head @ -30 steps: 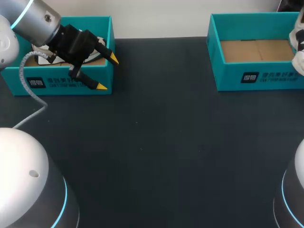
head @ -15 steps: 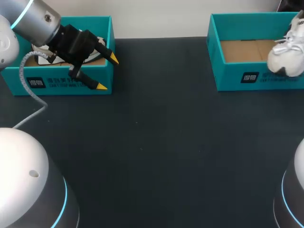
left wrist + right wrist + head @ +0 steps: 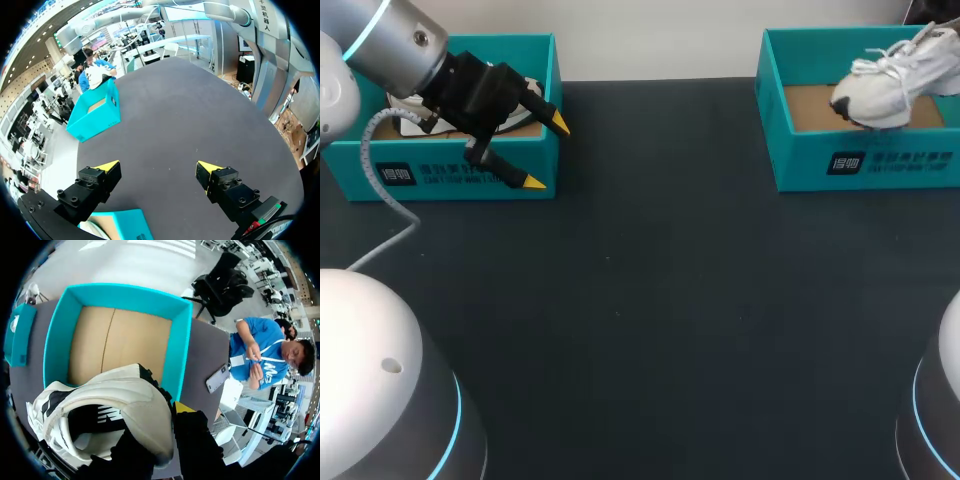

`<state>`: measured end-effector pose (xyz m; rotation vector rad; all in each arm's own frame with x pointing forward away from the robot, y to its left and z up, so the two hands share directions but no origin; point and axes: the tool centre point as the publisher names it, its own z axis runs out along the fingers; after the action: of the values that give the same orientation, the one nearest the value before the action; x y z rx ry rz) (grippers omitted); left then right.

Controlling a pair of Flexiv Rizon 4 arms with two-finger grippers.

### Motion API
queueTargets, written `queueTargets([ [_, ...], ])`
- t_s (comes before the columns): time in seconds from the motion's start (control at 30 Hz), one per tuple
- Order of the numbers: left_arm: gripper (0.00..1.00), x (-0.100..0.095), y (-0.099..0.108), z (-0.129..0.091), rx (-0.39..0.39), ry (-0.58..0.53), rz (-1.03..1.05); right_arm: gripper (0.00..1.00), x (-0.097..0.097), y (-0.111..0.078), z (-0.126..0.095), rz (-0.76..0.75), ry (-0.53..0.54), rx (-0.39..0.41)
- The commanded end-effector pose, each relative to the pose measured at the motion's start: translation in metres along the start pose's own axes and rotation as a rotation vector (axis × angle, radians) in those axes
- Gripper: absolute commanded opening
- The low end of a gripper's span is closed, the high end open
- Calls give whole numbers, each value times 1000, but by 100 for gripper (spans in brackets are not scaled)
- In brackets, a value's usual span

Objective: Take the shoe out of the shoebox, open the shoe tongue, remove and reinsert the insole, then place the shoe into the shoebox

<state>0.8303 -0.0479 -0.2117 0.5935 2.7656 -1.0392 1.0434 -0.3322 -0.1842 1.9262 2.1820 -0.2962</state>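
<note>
A white shoe (image 3: 880,85) with loose laces hangs tilted over the open teal shoebox (image 3: 820,160) at the back right, toe towards the table's middle. In the right wrist view my right gripper (image 3: 172,425) is shut on the white shoe (image 3: 100,410) at its heel end. One yellow tip shows and the other finger is hidden by the shoe. The shoebox (image 3: 182,350) with its bare cardboard floor lies below. My right gripper is out of the head view. My left gripper (image 3: 546,152) stands open over the front right corner of a second teal shoebox (image 3: 450,175) at the back left.
The left box holds another white and black shoe (image 3: 412,120), mostly hidden by my left arm. In the left wrist view the open left gripper (image 3: 157,167) faces the dark tabletop (image 3: 190,115), with the right shoebox (image 3: 97,117) far ahead of it.
The held shoe has come in from the right edge and swung left, and now hangs over the right shoebox. My left arm has not moved.
</note>
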Motion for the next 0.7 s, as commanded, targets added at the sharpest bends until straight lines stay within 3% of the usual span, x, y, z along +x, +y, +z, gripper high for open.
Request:
queueTargets([
  [0.03,100,0,0,0,-2,0,0,0,-2,8,-3,215,27,59],
  [0.4,100,0,0,0,-2,0,0,0,3,2,8,235,19,44],
  [0.7,100,0,0,0,-2,0,0,0,-2,-8,21,381,19,69],
])
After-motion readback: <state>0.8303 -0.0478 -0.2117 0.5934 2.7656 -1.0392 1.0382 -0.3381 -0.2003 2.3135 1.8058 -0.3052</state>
